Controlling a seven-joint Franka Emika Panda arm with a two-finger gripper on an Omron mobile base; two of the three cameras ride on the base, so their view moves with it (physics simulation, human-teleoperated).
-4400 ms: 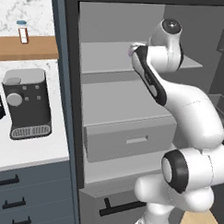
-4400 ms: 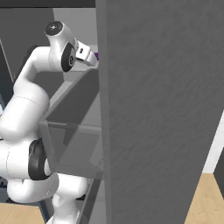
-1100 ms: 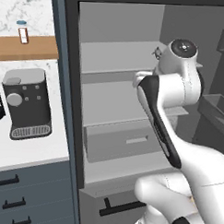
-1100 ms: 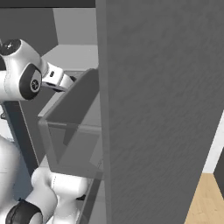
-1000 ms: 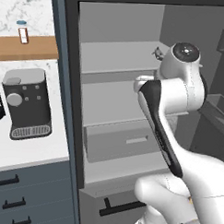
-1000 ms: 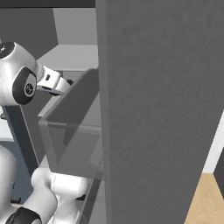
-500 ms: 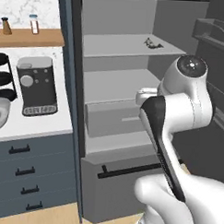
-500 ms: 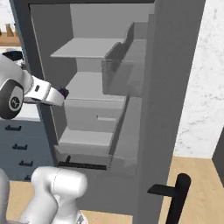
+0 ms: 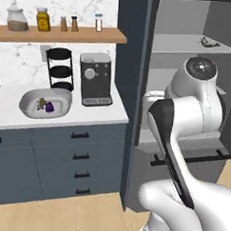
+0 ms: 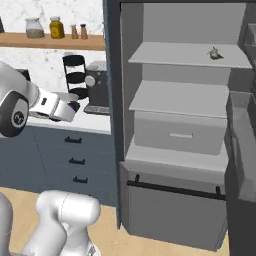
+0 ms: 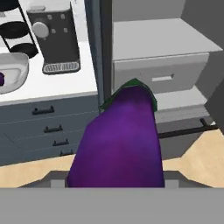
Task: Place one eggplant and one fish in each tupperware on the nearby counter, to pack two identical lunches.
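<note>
My gripper [image 10: 70,109] is shut on an eggplant [image 11: 122,140], a glossy dark purple oval with a green cap at its far end in the hand view. A sliver of that eggplant [image 10: 75,106] shows at the hand in the right base view, level with the counter [image 10: 97,125]. On the white counter [image 9: 88,118] stands a pale tupperware [image 9: 27,98]. It holds a second eggplant [image 9: 50,106] and, beside it, what looks like a small tan-grey fish [image 9: 41,103]. Another fish [image 10: 215,52] lies on the open fridge's top shelf.
A black coffee machine [image 9: 96,78] and a tiered black rack [image 9: 59,68] stand behind the tupperware. A wooden shelf [image 9: 59,34] with jars hangs above. The fridge [image 10: 185,130] stands open at the right, its drawer [image 10: 177,134] shut and its door bins [image 10: 242,145] at the far right.
The whole picture has swung from the fridge towards the counter, so the base has moved. The gripper keeps the eggplant and has come out of the fridge to the counter side.
</note>
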